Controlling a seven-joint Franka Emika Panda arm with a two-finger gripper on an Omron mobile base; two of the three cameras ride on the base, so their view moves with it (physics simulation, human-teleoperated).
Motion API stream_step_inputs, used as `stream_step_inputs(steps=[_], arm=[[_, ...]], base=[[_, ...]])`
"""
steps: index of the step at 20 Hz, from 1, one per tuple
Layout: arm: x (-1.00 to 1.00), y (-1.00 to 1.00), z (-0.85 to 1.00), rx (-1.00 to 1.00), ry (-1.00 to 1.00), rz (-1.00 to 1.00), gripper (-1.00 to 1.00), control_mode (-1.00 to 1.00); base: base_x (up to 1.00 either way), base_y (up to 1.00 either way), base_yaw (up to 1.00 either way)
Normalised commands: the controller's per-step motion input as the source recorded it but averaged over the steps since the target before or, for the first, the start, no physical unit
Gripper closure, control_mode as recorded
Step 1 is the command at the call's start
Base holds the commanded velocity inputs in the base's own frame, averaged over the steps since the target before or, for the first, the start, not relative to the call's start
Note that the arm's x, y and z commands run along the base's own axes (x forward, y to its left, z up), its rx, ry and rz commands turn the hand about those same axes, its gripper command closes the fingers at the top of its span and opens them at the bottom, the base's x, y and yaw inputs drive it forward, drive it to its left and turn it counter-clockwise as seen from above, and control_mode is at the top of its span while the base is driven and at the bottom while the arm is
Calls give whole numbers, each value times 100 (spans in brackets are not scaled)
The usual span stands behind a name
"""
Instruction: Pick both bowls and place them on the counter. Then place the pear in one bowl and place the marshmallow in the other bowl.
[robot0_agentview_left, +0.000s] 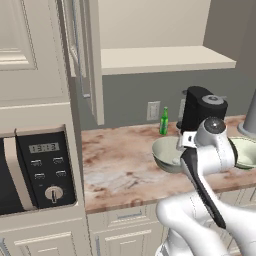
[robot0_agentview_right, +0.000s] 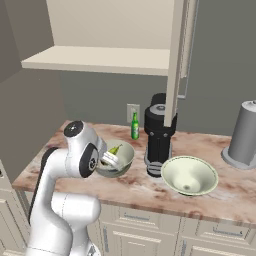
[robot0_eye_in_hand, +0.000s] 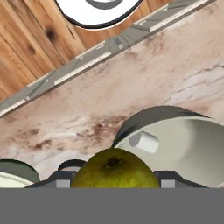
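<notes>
Pear (robot0_eye_in_hand: 114, 169) gripped over grey-green bowl's (robot0_eye_in_hand: 183, 144) rim.

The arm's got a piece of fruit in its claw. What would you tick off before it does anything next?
1. Both bowls on the counter: ok. The deep bowl and the wide bowl both stand on it.
2. Pear gripped: ok, it sits between the fingers of the gripper.
3. Marshmallow placed: ok, it lies in the deep bowl.
4. Wide bowl free for the pear: ok, it looks empty.
5. Gripper over the right bowl: not ok, it is at the deep bowl.
6. Clear way past the coffee machine, which stands between the bowls: cannot tell.
</notes>
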Motion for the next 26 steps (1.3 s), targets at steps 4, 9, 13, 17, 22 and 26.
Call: stream_step_inputs(steps=[4,9,13,17,22,26], arm=[[0,-80,14,-3,-8,-1,100,-100],[7,-77,5,0,0,0,100,-100],[21,-70,0,0,0,-4,100,-100],[26,-57,0,0,1,-7,100,-100],[30,-55,0,2,4,-8,100,-100],[28,-56,-3,3,6,-7,100,-100]], base=[[0,0,0],[0,0,0],[0,0,0],[0,0,0],[0,0,0],[0,0,0]])
